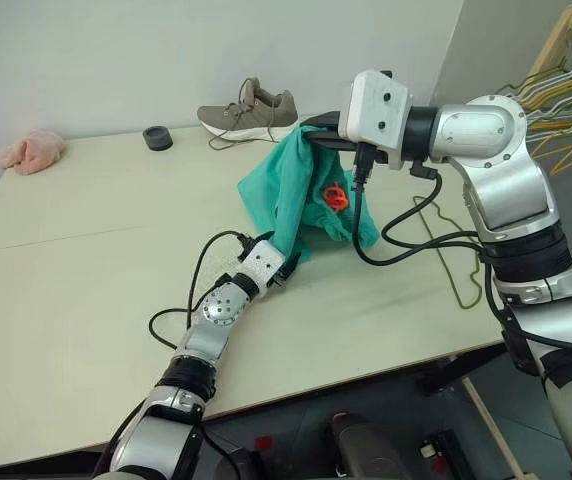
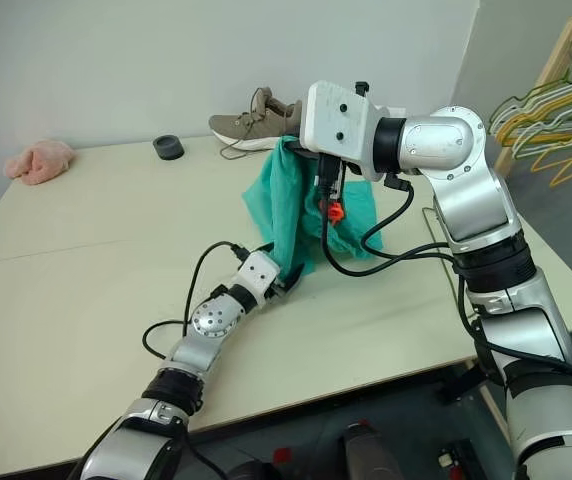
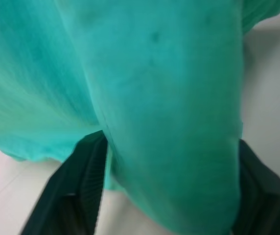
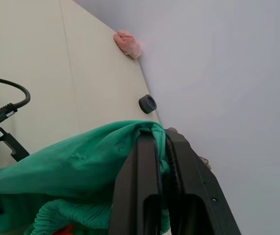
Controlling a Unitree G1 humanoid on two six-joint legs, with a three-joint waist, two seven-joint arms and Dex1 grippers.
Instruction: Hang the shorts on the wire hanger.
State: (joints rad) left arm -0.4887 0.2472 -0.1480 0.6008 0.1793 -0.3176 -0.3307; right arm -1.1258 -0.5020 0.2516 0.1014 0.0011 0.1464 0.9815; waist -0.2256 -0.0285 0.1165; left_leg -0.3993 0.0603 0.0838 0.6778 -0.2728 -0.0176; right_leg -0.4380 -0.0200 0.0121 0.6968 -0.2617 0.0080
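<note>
Teal-green shorts [image 1: 296, 190] with orange drawstring [image 1: 336, 197], pink cloth [image 1: 31, 150], grey-brown shoe [image 1: 249, 112], cream table [image 1: 86, 260]

The shorts [image 1: 296, 195] are soft teal-green cloth, matt, finely woven and lightly creased, with a gathered elastic band and a looped orange drawstring [image 1: 336, 197]. The bench [image 1: 86, 270] has a smooth, pale, faintly sheened top with a thin seam across it. The right pincer [image 4: 162, 147] has matt black plastic fingers [image 4: 142, 186], ribbed on their inner faces; the left pincer [image 3: 169, 166] has the same dull black, ribbed finish. The shoe [image 1: 249, 112] is grey-brown knit cloth with a white rubbery sole. The pink lump [image 1: 31, 150] looks fluffy. The hangers [image 1: 566, 90] are thin coated wire on a pale wooden rack [image 1: 566, 25].
</note>
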